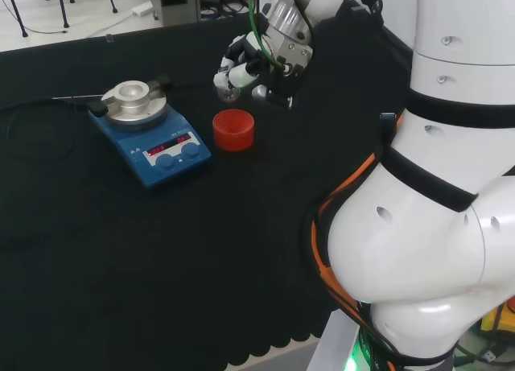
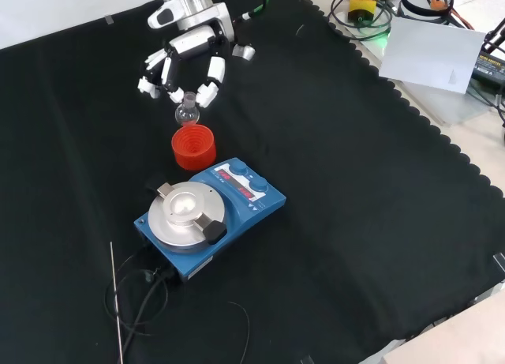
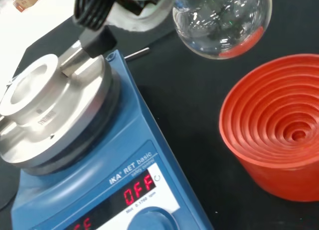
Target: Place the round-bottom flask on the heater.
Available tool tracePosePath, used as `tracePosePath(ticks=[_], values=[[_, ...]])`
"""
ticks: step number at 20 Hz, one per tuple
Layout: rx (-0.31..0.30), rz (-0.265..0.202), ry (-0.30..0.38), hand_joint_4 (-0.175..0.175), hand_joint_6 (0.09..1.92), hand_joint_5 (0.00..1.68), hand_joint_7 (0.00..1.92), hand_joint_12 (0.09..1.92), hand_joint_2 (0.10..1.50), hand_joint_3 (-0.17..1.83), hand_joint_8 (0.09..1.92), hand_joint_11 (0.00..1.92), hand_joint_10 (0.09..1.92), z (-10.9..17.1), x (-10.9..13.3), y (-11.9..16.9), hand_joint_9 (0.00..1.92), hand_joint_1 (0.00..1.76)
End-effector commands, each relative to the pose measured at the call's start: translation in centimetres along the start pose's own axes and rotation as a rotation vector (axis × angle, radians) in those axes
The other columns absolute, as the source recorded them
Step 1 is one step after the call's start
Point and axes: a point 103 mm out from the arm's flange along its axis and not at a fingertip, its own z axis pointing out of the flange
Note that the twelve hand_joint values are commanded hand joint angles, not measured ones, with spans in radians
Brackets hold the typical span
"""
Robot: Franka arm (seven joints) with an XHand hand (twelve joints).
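A clear round-bottom flask (image 2: 187, 110) (image 3: 222, 20) hangs by its neck in my hand (image 2: 183, 58), whose fingers are curled round it. It floats just above the red ribbed stand (image 2: 193, 145) (image 1: 233, 129) (image 3: 279, 125), which is empty. In the head view my hand (image 1: 245, 65) is above and slightly behind the stand, with the flask (image 1: 232, 88) faint beneath it. The blue heater (image 2: 209, 214) (image 1: 150, 125) (image 3: 75, 155) with its round silver top plate (image 2: 183, 212) (image 1: 133, 97) (image 3: 47, 110) stands just beside the stand, nothing on it.
Black cables (image 2: 138, 297) and a thin rod (image 2: 115, 301) lie beside the heater. The arm's white links (image 1: 442, 186) rise at the head view's right. The cloth's scalloped edge (image 2: 426, 143) runs along the front view's right, with boxes beyond it.
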Motion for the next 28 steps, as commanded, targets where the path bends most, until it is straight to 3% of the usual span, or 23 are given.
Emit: tracePosePath(ticks=[1, 12, 28], values=[[0.013, -0.025, 0.002, 0.173, 1.12, 1.04, 0.22, 1.34, 0.72, 0.76, 0.49, 0.08, 0.57, -0.6, 2.1, -1.0, 0.46, 1.06], [0.037, -0.113, -0.004, 0.172, 1.12, 1.04, 0.22, 1.35, 0.71, 0.78, 0.49, 0.09, 0.58, -0.1, 7.1, 1.7, 0.47, 1.06], [0.121, -0.242, -0.018, 0.171, 1.12, 1.05, 0.24, 1.35, 0.70, 0.79, 0.50, 0.10, 0.58, 4.0, 15.2, 5.9, 0.47, 1.06]])
